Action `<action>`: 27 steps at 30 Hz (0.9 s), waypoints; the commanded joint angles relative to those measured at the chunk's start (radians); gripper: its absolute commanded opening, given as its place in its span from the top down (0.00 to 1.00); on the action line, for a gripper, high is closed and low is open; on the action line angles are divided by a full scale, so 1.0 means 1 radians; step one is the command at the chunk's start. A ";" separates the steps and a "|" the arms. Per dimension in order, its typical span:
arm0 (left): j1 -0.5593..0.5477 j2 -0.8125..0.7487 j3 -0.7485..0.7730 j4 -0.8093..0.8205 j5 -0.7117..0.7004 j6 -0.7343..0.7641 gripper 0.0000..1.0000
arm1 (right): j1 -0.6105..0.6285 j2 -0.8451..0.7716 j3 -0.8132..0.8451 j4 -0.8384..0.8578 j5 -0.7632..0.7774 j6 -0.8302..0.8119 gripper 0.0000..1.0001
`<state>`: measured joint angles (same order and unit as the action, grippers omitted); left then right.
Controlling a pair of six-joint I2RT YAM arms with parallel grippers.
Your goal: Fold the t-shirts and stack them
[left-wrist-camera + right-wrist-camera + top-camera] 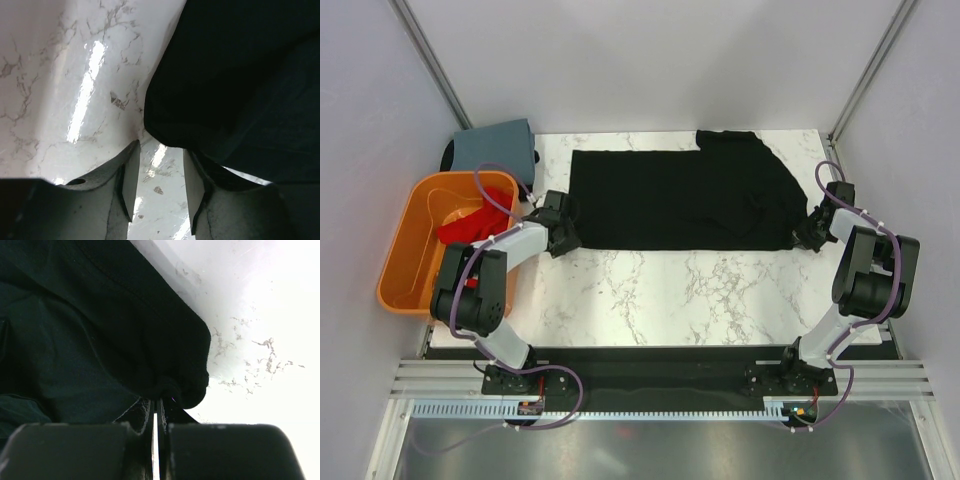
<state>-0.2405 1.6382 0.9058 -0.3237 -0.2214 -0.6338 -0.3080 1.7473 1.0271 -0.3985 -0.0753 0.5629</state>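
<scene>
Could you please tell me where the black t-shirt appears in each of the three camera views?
Top external: black t-shirt spread across the far half of the marble table.
Left wrist: black t-shirt fills the upper right.
Right wrist: black t-shirt fills the left and centre.
Shared landmark: the marble table's veined white top beside the cloth.

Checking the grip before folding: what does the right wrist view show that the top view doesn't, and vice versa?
Right wrist only: the right end effector pinched shut on a bunched corner of the black t-shirt. Top only: the red t-shirt in the orange basket, the blue-grey t-shirt behind it, the left end effector. Both: black cloth on the marble table.
</scene>
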 commanded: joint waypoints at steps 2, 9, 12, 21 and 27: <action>0.004 0.026 0.039 0.064 -0.030 0.034 0.52 | -0.002 0.014 -0.009 0.021 -0.012 -0.008 1.00; 0.004 -0.058 -0.053 0.179 0.013 0.060 0.53 | -0.003 0.018 -0.007 0.024 -0.014 -0.004 1.00; 0.004 -0.070 -0.068 0.209 0.030 0.069 0.52 | -0.003 0.021 -0.007 0.024 -0.020 -0.004 1.00; 0.027 -0.063 -0.096 0.307 0.085 0.068 0.46 | -0.002 0.026 -0.007 0.024 -0.031 -0.006 1.00; 0.063 -0.014 -0.065 0.316 0.106 0.046 0.65 | -0.003 0.040 -0.009 0.030 -0.031 -0.006 1.00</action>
<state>-0.1970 1.6032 0.8165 -0.0681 -0.1242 -0.5964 -0.3107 1.7573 1.0271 -0.3809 -0.0982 0.5632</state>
